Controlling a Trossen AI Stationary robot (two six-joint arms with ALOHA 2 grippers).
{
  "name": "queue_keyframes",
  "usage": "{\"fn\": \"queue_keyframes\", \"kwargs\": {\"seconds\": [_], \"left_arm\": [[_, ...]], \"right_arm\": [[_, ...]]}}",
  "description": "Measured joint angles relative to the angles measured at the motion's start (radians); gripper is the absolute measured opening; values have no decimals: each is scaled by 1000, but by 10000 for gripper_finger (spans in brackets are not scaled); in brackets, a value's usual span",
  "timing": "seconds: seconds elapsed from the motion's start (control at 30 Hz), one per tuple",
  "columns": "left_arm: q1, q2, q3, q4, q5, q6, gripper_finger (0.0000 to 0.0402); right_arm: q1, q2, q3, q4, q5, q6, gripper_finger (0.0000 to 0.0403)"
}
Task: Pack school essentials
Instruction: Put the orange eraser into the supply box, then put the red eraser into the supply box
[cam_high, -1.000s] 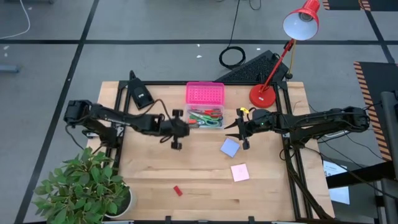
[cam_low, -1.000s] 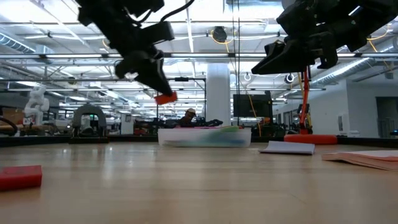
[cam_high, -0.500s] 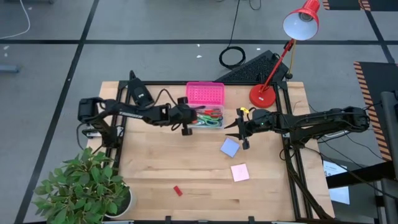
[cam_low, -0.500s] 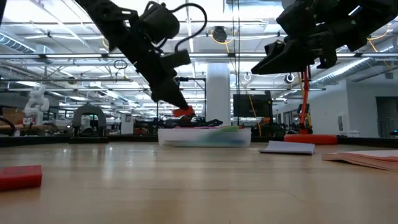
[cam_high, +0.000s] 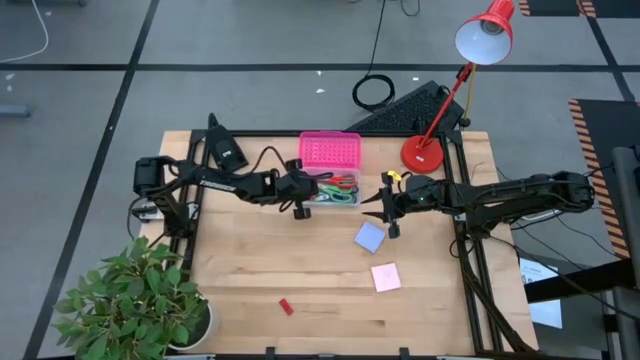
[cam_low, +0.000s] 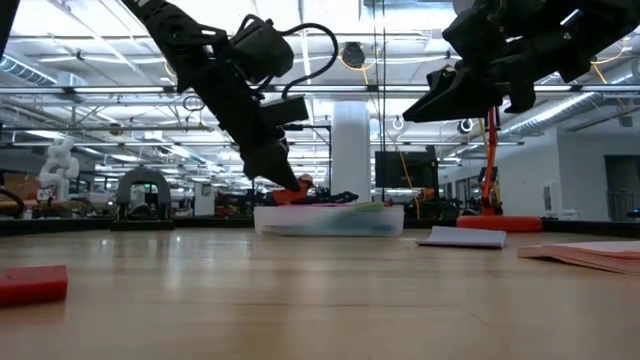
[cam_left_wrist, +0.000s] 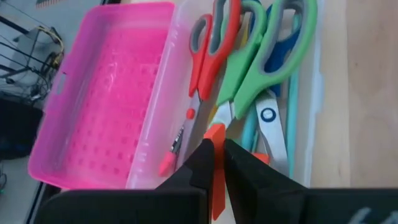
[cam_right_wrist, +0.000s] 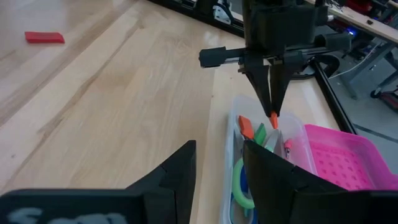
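While the right gripper (cam_high: 383, 212) waits above the table with fingers apart, the left gripper (cam_left_wrist: 216, 163), clamped on an orange eraser (cam_left_wrist: 215, 159), hangs over the clear box (cam_high: 328, 190) holding scissors (cam_left_wrist: 249, 68).

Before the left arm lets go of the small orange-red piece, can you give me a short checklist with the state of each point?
1. Left hand shut on the red eraser: ok.
2. Eraser above the open clear box, not the table: ok.
3. Pink lid folded back, out of the way: ok.
4. Room in the box beside the scissors: cannot tell.
5. Right hand away from the box: ok.
6. All items packed: not ok; blue notepad, pink notepad and another red eraser lie outside.
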Motion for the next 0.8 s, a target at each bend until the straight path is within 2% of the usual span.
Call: {"fn": "queue_keyframes", "kwargs": {"seconds": [0.43, 0.8], "left_arm": [[9, 0, 0, -43, 8, -36, 35], [5, 0, 0, -41, 9, -72, 109]], "right_arm": [[0, 0, 0, 0, 0, 0, 125], [0, 0, 0, 0, 0, 0, 125]]}}
